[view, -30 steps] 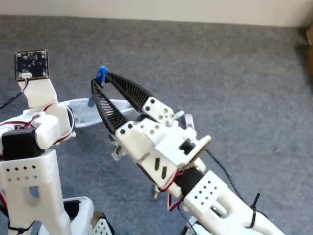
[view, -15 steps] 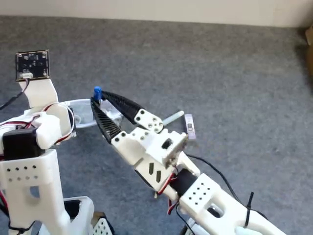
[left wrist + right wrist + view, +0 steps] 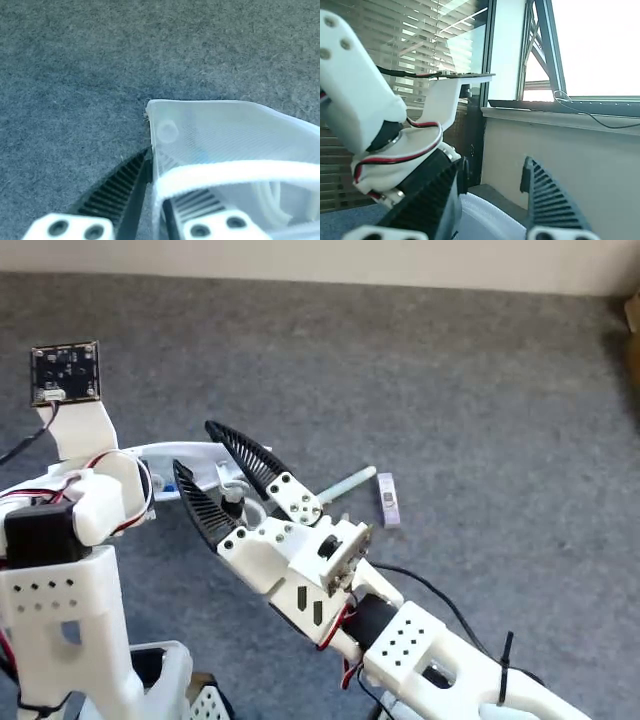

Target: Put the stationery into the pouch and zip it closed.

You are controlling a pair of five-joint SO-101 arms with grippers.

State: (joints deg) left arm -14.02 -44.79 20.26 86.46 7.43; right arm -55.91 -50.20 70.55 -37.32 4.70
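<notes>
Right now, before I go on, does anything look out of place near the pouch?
Nothing looks damaged, but two items lie loose on the carpet outside the pouch: a pale pen and a small purple piece beside it. The right pincer hangs open over the pouch; the left pincer clamps its edge.

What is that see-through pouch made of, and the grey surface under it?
The see-through pouch looks like thin, soft translucent plastic, finely ribbed: shapes inside show dimly through it. The grey surface looks like short-pile carpet or felt, matte and fuzzy.
</notes>
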